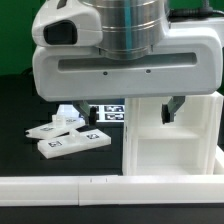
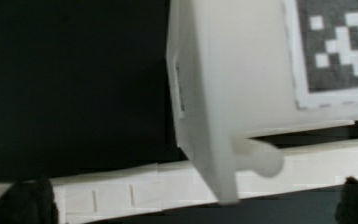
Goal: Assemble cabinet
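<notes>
The cabinet is a large white box with inner compartments, standing at the exterior view's right. Two flat white panels with tags lie to its left on the black table. My gripper straddles the cabinet's left wall; one dark finger shows there. In the wrist view the gripper is open. A thin cabinet wall stands between the wide-apart fingertips, touching neither. A tag and a small round peg show on the cabinet.
A long white rail runs along the table's front edge, also in the wrist view. The marker board lies behind the panels. The gripper body hides the upper part of the exterior view.
</notes>
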Controlling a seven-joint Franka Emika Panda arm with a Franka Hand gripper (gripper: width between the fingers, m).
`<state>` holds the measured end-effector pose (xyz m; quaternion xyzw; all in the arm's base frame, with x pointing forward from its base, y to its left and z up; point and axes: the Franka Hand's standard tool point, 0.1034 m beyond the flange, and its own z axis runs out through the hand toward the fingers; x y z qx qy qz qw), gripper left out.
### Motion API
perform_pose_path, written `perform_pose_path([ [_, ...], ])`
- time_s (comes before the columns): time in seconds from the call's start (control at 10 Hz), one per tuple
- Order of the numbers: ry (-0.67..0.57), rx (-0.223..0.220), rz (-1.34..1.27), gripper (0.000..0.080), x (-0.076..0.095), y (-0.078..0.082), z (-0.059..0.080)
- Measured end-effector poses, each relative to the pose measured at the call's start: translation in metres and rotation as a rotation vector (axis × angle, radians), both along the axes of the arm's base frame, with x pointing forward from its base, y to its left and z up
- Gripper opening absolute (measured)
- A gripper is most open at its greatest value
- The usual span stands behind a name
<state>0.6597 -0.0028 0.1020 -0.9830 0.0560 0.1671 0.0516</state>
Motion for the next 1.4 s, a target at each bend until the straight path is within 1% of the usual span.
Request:
perform_pose_path([
  [0.1, 0.036, 0.004, 0.001, 0.0796, -0.006, -0.001, -0.001],
  [0.3, 0.115, 0.012, -0.004, 0.0796, -0.007, -0.012, -0.006],
  [0.4, 0.201, 0.025, 0.001, 0.0796, -0.014, -0.015, -0.008],
  [0.5, 0.233, 0.03, 0.003, 0.0796, -0.014, -0.018, -0.013],
  [0.7, 0.209, 0.028, 0.003, 0.0796, -0.013, -0.016, -0.009],
  [0.8, 0.206, 0.027, -0.006, 0.0796, -0.017, -0.014, -0.007],
  [0.9, 0.318, 0.031, -0.097, 0.0796, -0.037, -0.006, -0.003],
  [1.0, 0.362, 0.033, -0.105, 0.0796, -0.038, -0.002, -0.007],
  [1.2, 0.349, 0.025, -0.095, 0.0796, -0.038, 0.007, -0.009],
  [1.4, 0.342, 0.026, -0.101, 0.0796, -0.044, 0.006, -0.006],
])
